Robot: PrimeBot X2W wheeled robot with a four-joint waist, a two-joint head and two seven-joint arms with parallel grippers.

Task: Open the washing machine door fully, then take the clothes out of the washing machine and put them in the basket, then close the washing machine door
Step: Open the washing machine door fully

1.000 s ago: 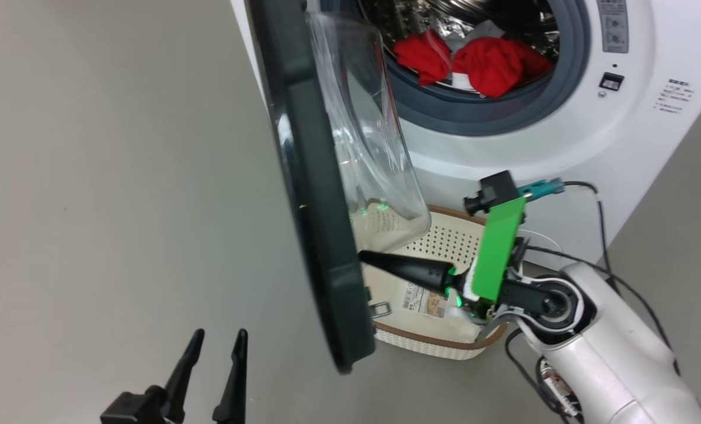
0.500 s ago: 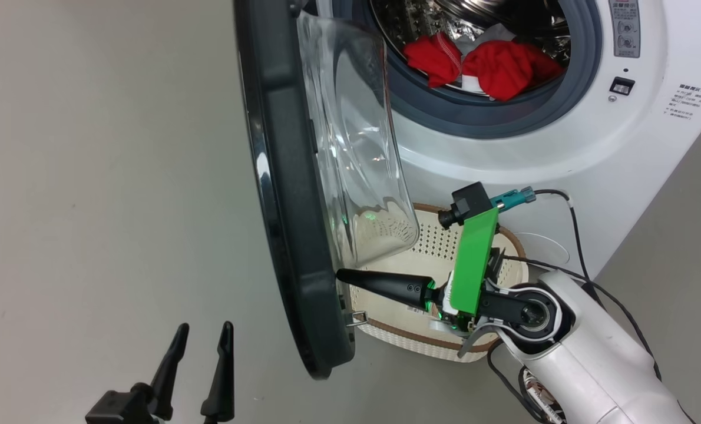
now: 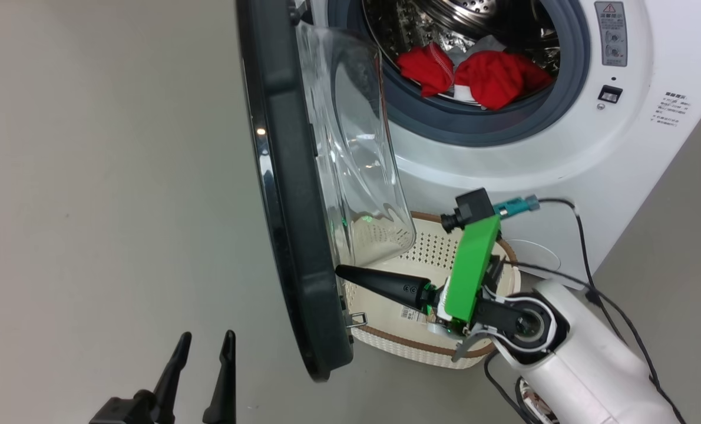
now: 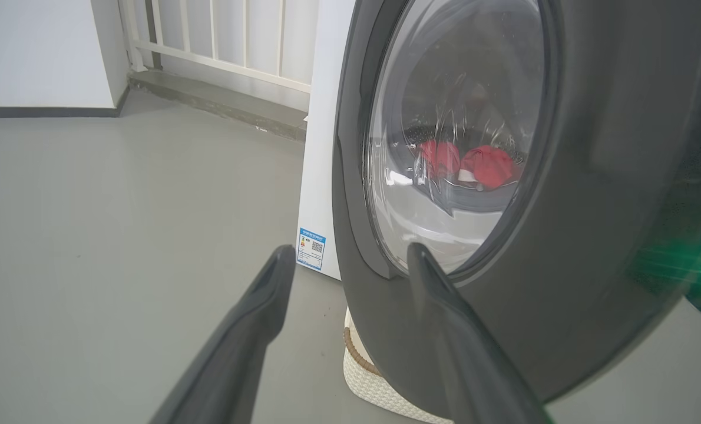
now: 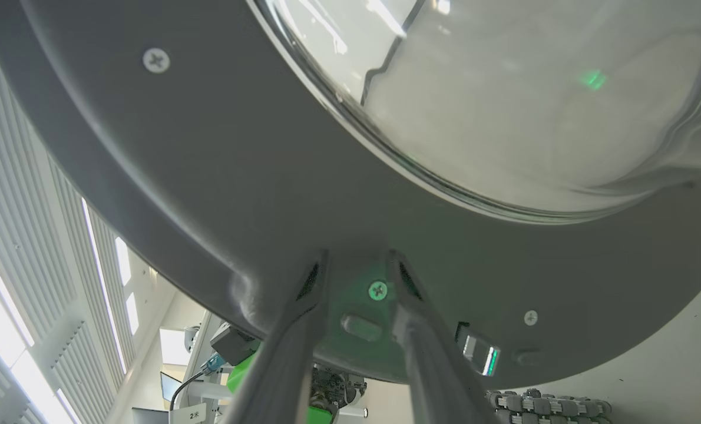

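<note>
Logged door [image 3: 291, 235] swung out edge-on from washer [image 3: 503, 159], roughly square to its front, not folded back fully. Looked a touch wider than a second ago, but whole view shifted too, so couldn't be sure. Spotted clothes [image 3: 480, 70] beyond door, heaped at mouth of drum [image 3: 421, 23], none taken out. Noted basket [image 3: 421, 347] on floor just behind door's lower edge, partly under glass bowl [image 3: 356, 147], no red seen in it, just sticker [image 3: 412, 315]. Placed right gripper [image 5: 357, 262] low on door's inner rim, fingertips [image 5: 318, 277] up against dark plastic either side of a screw [image 5: 377, 290]. Was pressed shut a second ago, parted partway now, nothing between fingers. Read that as push on door easing off; judged opening step close but unfinished. Found left gripper [image 3: 207, 335] on door's outer side, near lower edge, apart from it, spread wide, empty. Guessed next: more swing on door, then reach past it for clothes. Flagged overhang of door above basket as possible block on drop.
</note>
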